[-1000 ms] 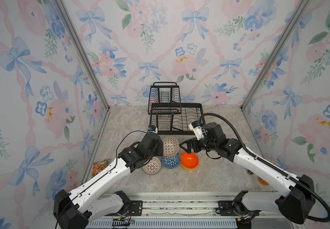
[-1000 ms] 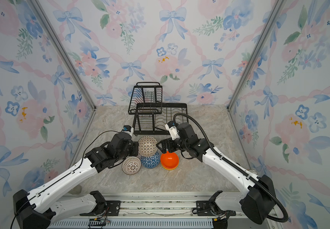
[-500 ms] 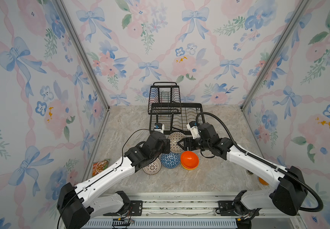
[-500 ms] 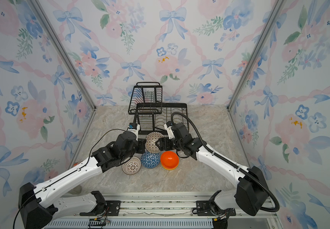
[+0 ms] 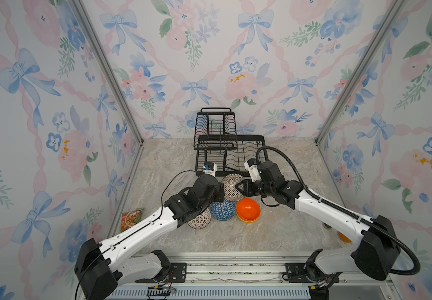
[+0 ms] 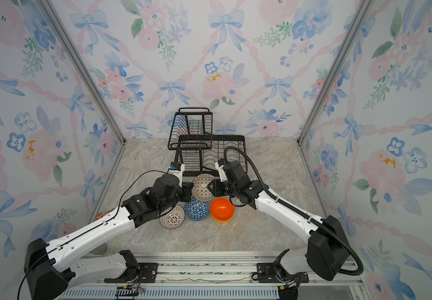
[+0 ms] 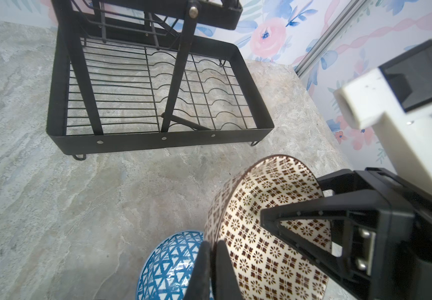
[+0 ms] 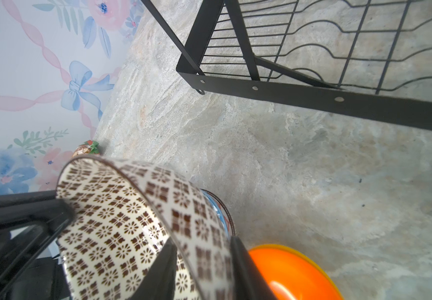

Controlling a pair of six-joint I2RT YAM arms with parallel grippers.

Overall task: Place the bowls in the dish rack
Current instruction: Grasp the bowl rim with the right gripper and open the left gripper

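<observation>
Mosaic bowl (image 5: 231, 185) in brown and beige hangs off the counter (image 5: 274, 233) between my two arms, tipped steeply on edge. It sits just in front of the near rim of the dish rack (image 5: 246, 136) and outside it.

My left pincer (image 7: 212, 245) is clamped on its rim, one finger inside and one outside, with barely a sliver between them. My right pincer (image 8: 201, 241) straddles the opposite side of the wall, one finger in the hollow and the other along the patterned outside. That pair stands clearly wider than the left pair, and I cannot tell whether it is pressing the wall or only astride it. In both top views the two pincers meet it from either side.

On the counter just below it, the blue bowl (image 5: 222, 210) with white triangles sits in the middle of a short row. To its right the orange bowl (image 5: 248, 209) rests on the yellow bowl (image 8: 313, 259), of which I see only an edge. To its left the lattice bowl (image 5: 200, 220) is partly covered by my left arm. All four lie on the near side of the rack. A printed packet (image 5: 131, 218) lies against the left wall, well apart from them.
</observation>
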